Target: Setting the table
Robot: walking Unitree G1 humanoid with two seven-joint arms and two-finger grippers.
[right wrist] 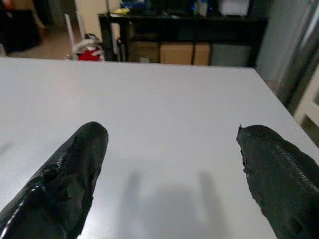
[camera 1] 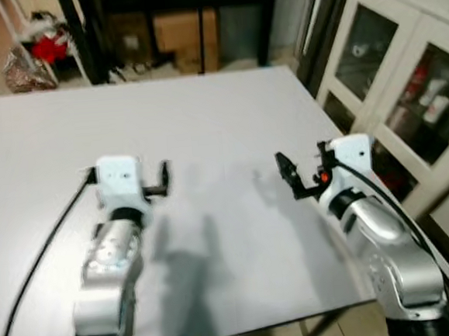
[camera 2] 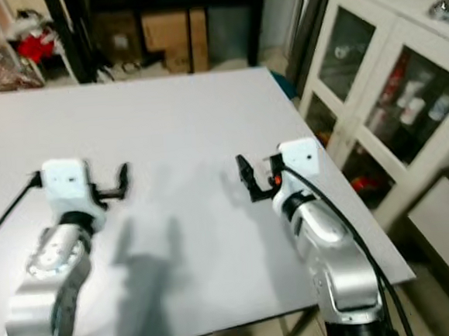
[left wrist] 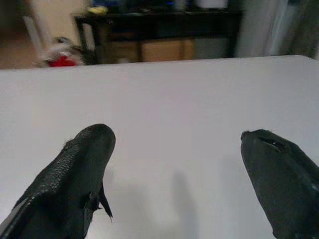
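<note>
White table [camera 1: 205,123] — left claw [left wrist: 174,144] and right claw [right wrist: 169,144] hover spread — glass cabinet [camera 1: 404,84] alongside.

The flat, matte, light grey rectangular tabletop [camera 1: 206,130] stands level, its surface smooth and uniform in colour. Its far edge runs straight across in front of a darker room beyond; its right edge runs alongside a white cabinet. A near corner shows at lower right in the left eye view. Soft shadows fall on the near half of the surface. Both wrist views show the same pale surface running to its far edge.
</note>
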